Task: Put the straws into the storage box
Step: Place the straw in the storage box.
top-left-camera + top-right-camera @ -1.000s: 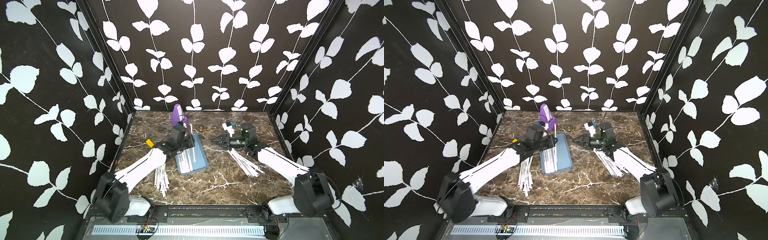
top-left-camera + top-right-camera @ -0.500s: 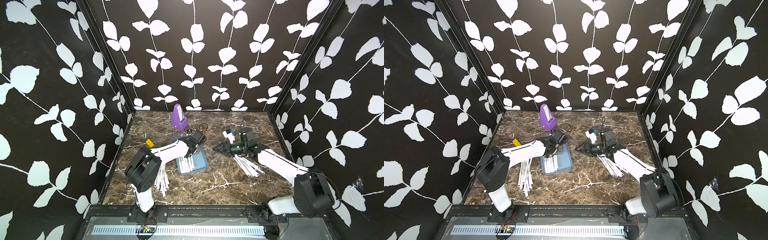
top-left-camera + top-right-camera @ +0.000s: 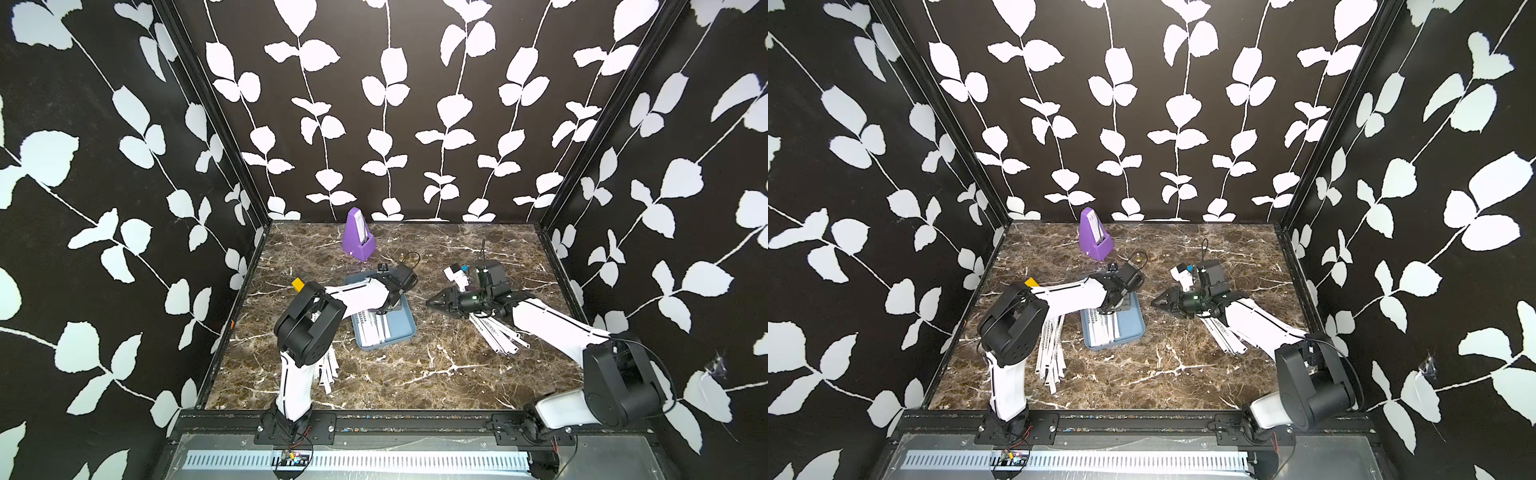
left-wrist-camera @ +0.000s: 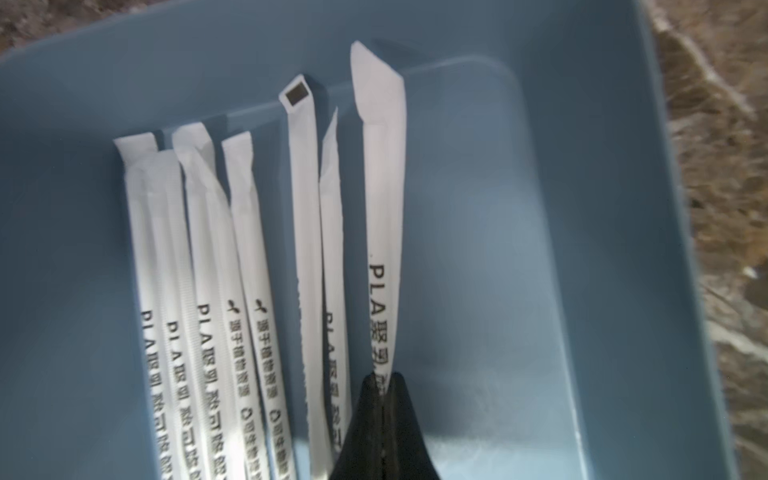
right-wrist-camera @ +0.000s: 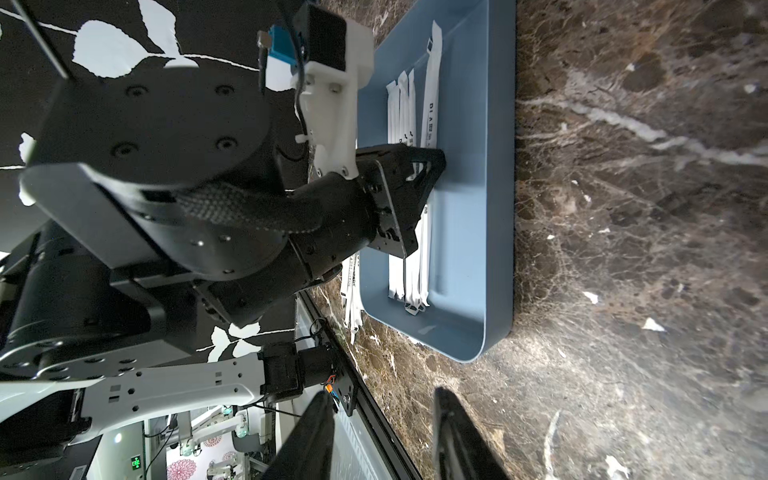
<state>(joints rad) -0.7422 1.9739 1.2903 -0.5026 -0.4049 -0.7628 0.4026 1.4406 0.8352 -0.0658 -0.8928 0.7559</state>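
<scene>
Three walls (image 3: pixel 374 124) of black wallpaper with white leafy vines, black corner posts (image 3: pixel 234 158), and a brown marble tabletop (image 3: pixel 415 374) with white veins. Lighting's bright and pretty even.

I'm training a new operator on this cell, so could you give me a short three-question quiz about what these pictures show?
1. True or false: the left gripper is shut on a straw over the storage box.
2. The right gripper is: A) shut on a straw; B) open and empty, beside the box; C) down inside the box.
3. Short answer: where do straws lie outside the box?

Key
1. True.
2. B.
3. On the table, in a left pile beside the left arm and a right pile under the right arm.
</scene>
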